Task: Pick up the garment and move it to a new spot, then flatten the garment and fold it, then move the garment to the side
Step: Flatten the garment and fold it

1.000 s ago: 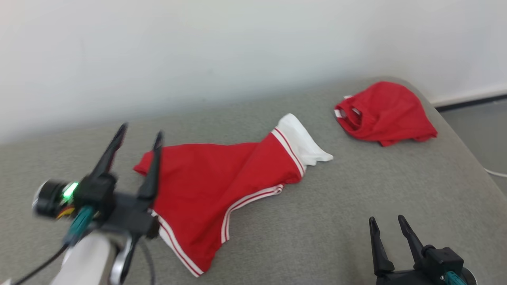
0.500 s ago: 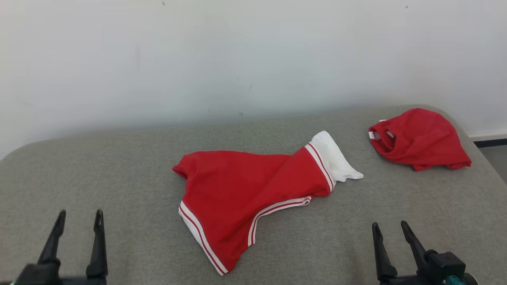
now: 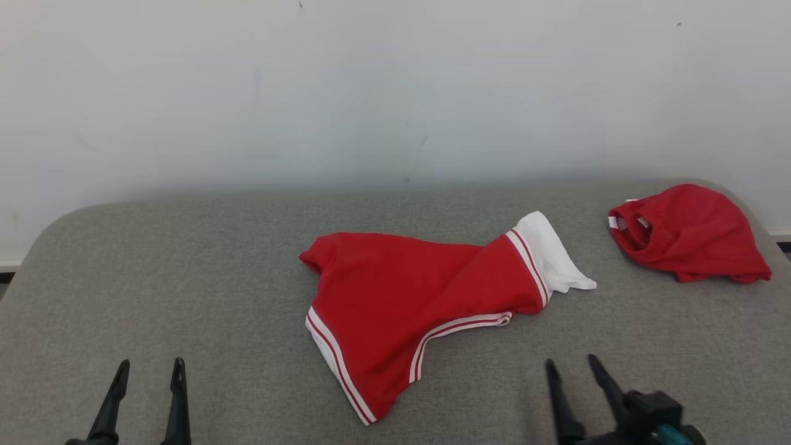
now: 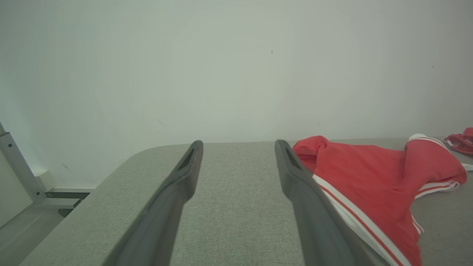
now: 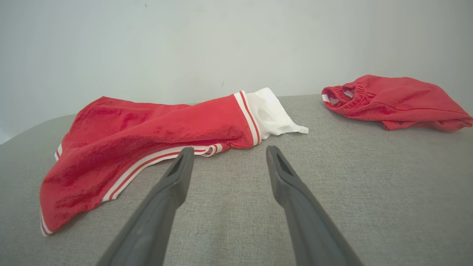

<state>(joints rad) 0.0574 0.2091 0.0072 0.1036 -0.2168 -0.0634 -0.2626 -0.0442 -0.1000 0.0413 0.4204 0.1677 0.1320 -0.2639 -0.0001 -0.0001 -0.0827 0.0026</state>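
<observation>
Left gripper (image 3: 151,363) and right gripper (image 3: 570,360) at the near edge of the grey padded surface (image 3: 185,266), fingers spread wide and holding nothing; whether the tips rest on the padding is unclear. The garment (image 3: 401,290) lies between and beyond them at mid-surface, rumpled, with its long axis running from near-left hem to far-right white end. The right gripper is the nearer, just short of the striped edge. A second red garment (image 3: 692,235) lies at the far right, well apart.

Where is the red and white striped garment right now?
In the head view, the striped garment lies in the middle of the grey cushion, left of the plain red garment, beyond the left hand and right hand.
</observation>
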